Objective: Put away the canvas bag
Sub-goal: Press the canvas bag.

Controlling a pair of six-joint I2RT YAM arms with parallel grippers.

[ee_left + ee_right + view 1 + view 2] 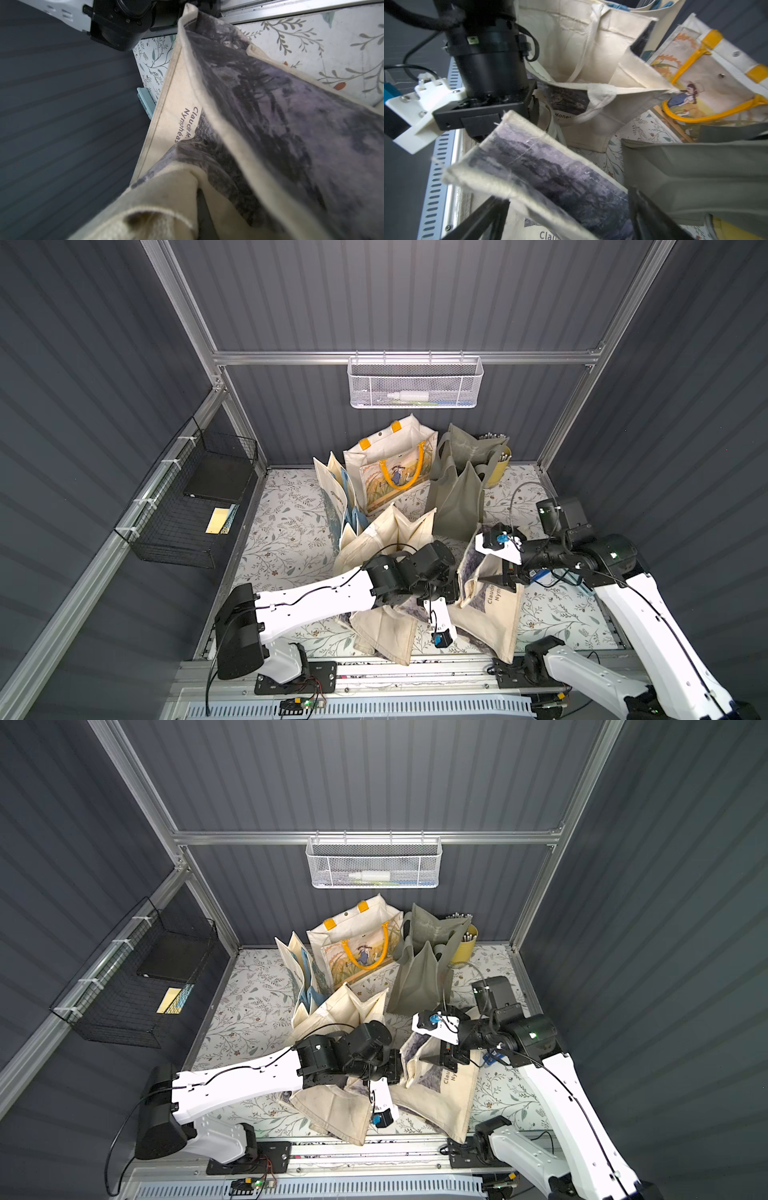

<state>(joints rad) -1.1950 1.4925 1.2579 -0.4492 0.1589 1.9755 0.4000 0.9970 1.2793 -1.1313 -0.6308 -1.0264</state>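
Limp, light Monet tote [498,622]: left claw [455,589] clamped on its rim, right claw [569,194] wide apart astride the far hem; I'd pinch there.

Dark lettering on a cream canvas tote bag [176,97] reads "Claude M" over "Nymphéas" in the left wrist view, just beside its grey-violet painting print [270,104]; a fold hides the rest. In the right wrist view, "Monet" stands on cream canvas just beside such a print, and "Clau" shows nearer the camera. In both top views only the start of each line is legible beside the print.
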